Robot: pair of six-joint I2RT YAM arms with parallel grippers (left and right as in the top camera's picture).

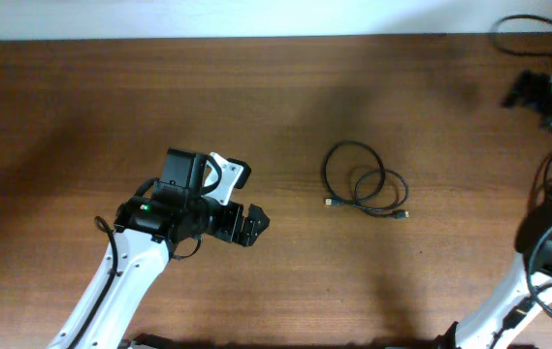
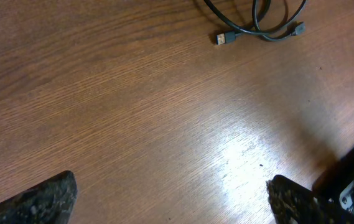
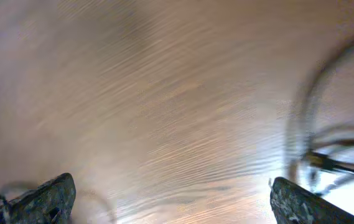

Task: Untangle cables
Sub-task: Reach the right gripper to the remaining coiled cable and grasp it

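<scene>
One thin black cable (image 1: 363,184) lies in loose overlapping loops on the wooden table, right of centre, with small plugs at its lower ends. In the left wrist view its loops (image 2: 270,28) and a silvery-tipped plug (image 2: 223,38) show at the top edge. My left gripper (image 1: 252,225) is open and empty, a short way left of the cable; its fingers (image 2: 170,193) are spread wide over bare wood. My right gripper (image 1: 525,91) is at the far right back, open and empty (image 3: 170,193).
Thicker black robot cables (image 1: 523,24) loop at the back right corner. The right arm comes in from the front edge, right of centre. Blurred dark cords (image 3: 326,155) show at the right of the right wrist view; I cannot tell which they are.
</scene>
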